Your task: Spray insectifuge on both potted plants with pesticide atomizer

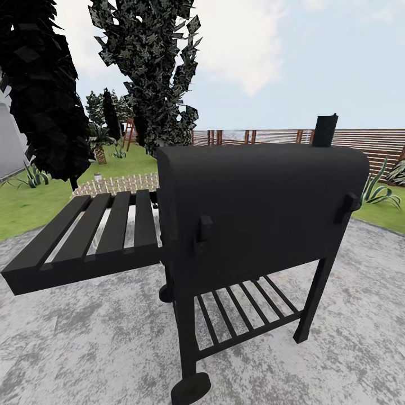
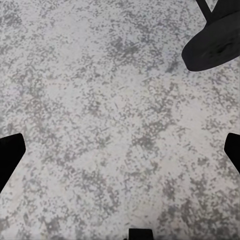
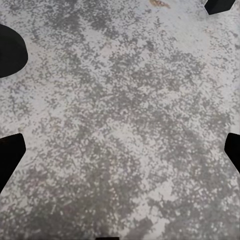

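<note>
While the robot stands on the rough mottled grey paving (image 1: 84,337), a big matte-black barrel grill on wheeled legs (image 1: 259,214) takes up the head view's middle, its slatted black side shelf (image 1: 90,236) jutting toward 9 o'clock and a short black chimney (image 1: 325,130) rising at 1 o'clock. Beyond it lie the green lawn (image 1: 22,205), tall dark-leaved trees (image 1: 152,67) at 11 o'clock and a brown wooden slat fence (image 1: 270,136) along the horizon. Spiky green plants (image 1: 378,191) grow at 3 o'clock by the lawn's edge; whether these are the potted plants is too far to tell, and the pesticide atomizer cannot be picked out anywhere, so it probably lies past the grill. Both wrist views look straight down at paving, which suggests the arms hang tucked low for driving. In the left wrist view, black fingers (image 2: 11,155) sit wide apart at the picture's edges with nothing between, beside a black grill wheel (image 2: 215,47); the right fingers (image 3: 11,155) are likewise spread and empty. The likely next need is steering round the grill.
</note>
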`<state>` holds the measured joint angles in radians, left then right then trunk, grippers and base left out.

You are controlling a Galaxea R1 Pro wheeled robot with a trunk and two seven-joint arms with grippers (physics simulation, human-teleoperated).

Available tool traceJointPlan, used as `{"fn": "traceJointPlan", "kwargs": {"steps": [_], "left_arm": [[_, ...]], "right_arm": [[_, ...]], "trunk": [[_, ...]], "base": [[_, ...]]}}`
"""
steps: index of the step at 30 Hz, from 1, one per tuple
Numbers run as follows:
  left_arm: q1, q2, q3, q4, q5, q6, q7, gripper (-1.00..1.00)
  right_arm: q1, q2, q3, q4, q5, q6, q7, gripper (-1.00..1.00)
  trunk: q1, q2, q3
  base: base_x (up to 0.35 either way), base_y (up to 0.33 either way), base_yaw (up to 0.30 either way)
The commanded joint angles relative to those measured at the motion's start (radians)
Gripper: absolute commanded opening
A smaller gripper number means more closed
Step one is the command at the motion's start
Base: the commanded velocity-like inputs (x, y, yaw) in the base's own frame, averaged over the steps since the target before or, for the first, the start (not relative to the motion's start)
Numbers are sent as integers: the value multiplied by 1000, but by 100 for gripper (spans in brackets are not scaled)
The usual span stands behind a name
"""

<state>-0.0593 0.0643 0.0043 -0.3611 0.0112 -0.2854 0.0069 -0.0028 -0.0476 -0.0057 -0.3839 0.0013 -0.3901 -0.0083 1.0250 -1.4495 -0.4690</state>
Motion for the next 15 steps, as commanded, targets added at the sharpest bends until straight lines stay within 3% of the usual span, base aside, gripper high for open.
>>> {"fn": "traceJointPlan", "kwargs": {"steps": [1, 15], "left_arm": [[-1, 0, 0, 1, 1, -4, 1, 100], [0, 0, 0, 1, 1, -3, 1, 100]], "right_arm": [[0, 0, 0, 0, 0, -2, -1, 100], [0, 0, -1, -1, -1, -3, -2, 100]], "trunk": [[0, -1, -1], [0, -1, -1]], "base": [[0, 0, 0], [0, 0, -22]]}}
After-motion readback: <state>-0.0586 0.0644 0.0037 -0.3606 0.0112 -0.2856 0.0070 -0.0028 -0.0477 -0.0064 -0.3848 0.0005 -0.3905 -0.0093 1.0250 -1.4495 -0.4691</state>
